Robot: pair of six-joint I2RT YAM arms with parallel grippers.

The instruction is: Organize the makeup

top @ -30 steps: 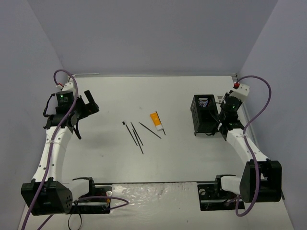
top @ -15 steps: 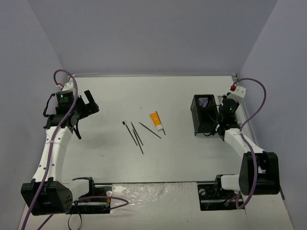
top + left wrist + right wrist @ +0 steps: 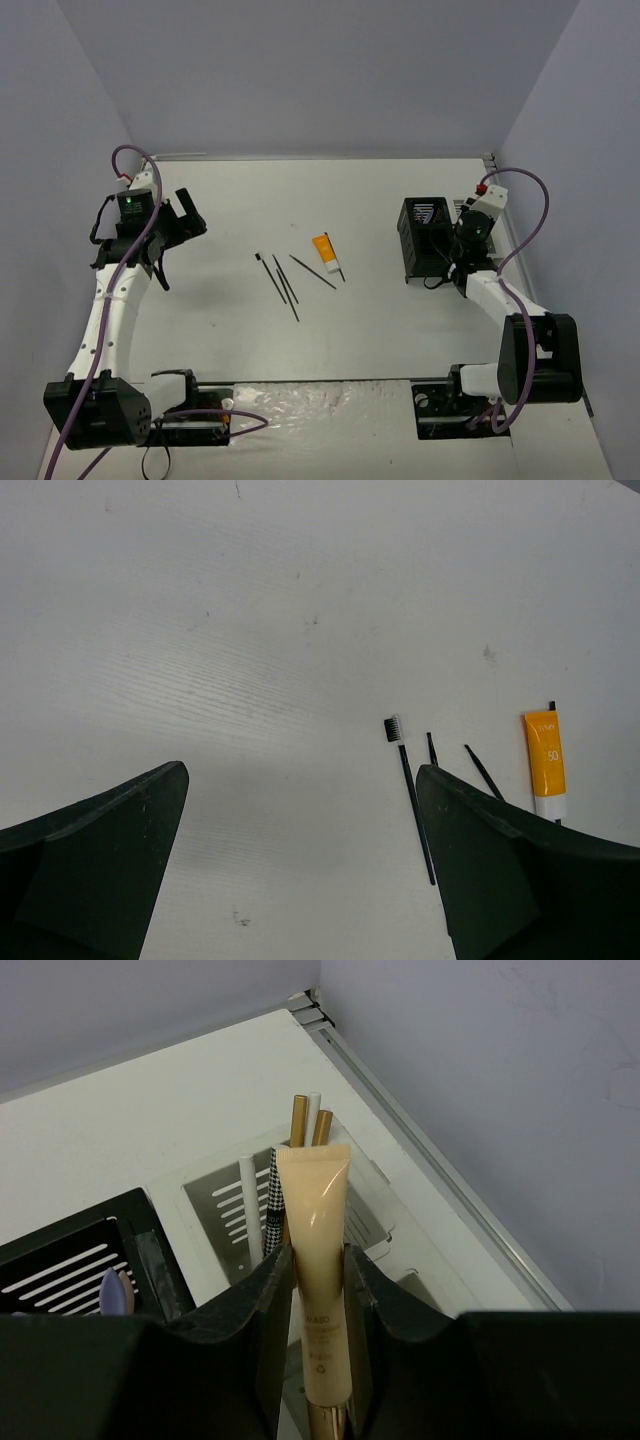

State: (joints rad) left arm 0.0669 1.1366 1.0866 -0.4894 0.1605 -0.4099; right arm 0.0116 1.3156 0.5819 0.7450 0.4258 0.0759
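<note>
Between my right gripper's (image 3: 320, 1260) two fingers stands a beige tube (image 3: 315, 1210), upright over the white compartment (image 3: 400, 1210) of the holder; both fingers touch it. Gold sticks (image 3: 300, 1120), a white stick (image 3: 247, 1200) and a checkered pencil (image 3: 273, 1200) stand behind it. A lavender tool (image 3: 112, 1290) sits in the black mesh part (image 3: 80, 1250). On the table's middle lie an orange-and-white tube (image 3: 325, 250) and five thin black brushes (image 3: 286, 280). My left gripper (image 3: 185, 215) hovers open at the far left, well short of them.
The holder (image 3: 425, 240) stands at the right, close to the table's raised metal edge (image 3: 440, 1160) and the right wall. In the left wrist view, the spoolie brush (image 3: 410, 800) and the orange tube (image 3: 546, 763) lie just beyond the right finger.
The right wrist has come down a little over the holder and its cable has swung. The left arm and the items on the table have not moved.
</note>
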